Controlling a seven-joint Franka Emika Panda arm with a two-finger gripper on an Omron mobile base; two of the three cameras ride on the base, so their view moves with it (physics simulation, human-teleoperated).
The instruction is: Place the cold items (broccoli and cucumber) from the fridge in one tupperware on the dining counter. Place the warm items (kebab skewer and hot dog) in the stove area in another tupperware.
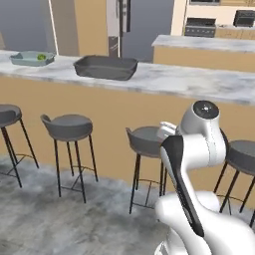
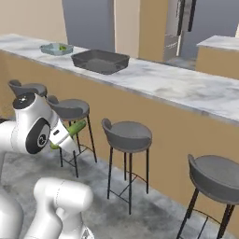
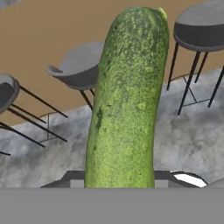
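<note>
My gripper (image 2: 65,134) is shut on the cucumber (image 3: 129,100), a long bumpy green one that rises up the middle of the hand view and hides most of the fingers. From the right base view the cucumber (image 2: 75,127) pokes out of the hand, low, in front of the stools. On the dining counter (image 1: 164,82) stand a light teal tupperware (image 1: 31,58) with a small green piece, seemingly the broccoli (image 1: 41,57), and a dark grey tupperware (image 1: 105,67). Kebab skewer and hot dog are out of view.
Several grey bar stools (image 1: 68,127) line the counter's front between me and it. Behind the counter are the fridge (image 1: 124,25), a second counter (image 1: 204,45) and the stove (image 1: 200,27). The grey floor (image 1: 45,224) lies open to my left.
</note>
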